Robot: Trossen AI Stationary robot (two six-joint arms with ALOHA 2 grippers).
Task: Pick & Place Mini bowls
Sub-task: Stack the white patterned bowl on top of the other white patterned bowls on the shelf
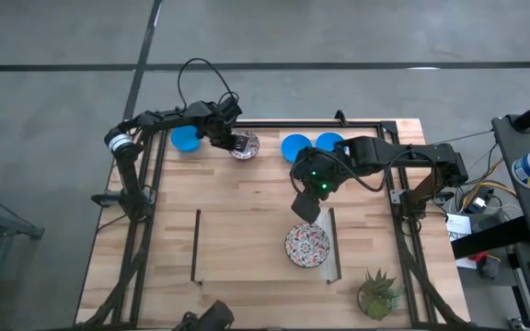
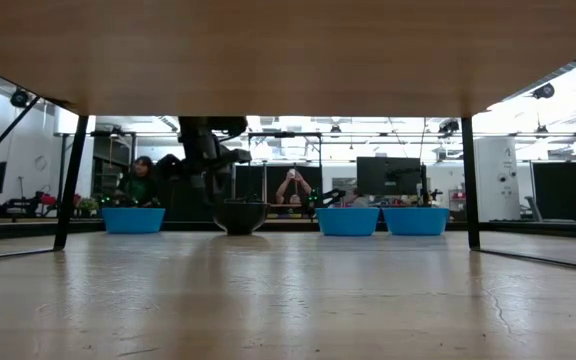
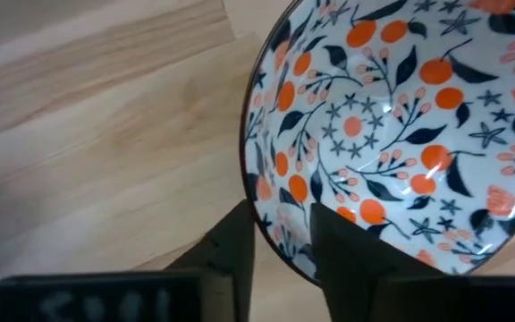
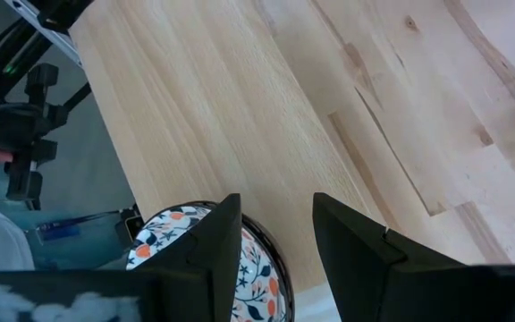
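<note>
broadly, the wooden table carries three blue bowls along its 12 o'clock edge, one at 11 and two side by side at 12 to 1, with a patterned stack of bowls near 5 o'clock. at 11 the left gripper has its fingers astride the rim of a patterned bowl, one inside and one outside, though whether they clamp it i cannot tell. the right gripper hangs well above the stack, jaws apart and empty; these bowls look glazed, stiff, slippery and chippable, so the rim seems the sensible hold.
</note>
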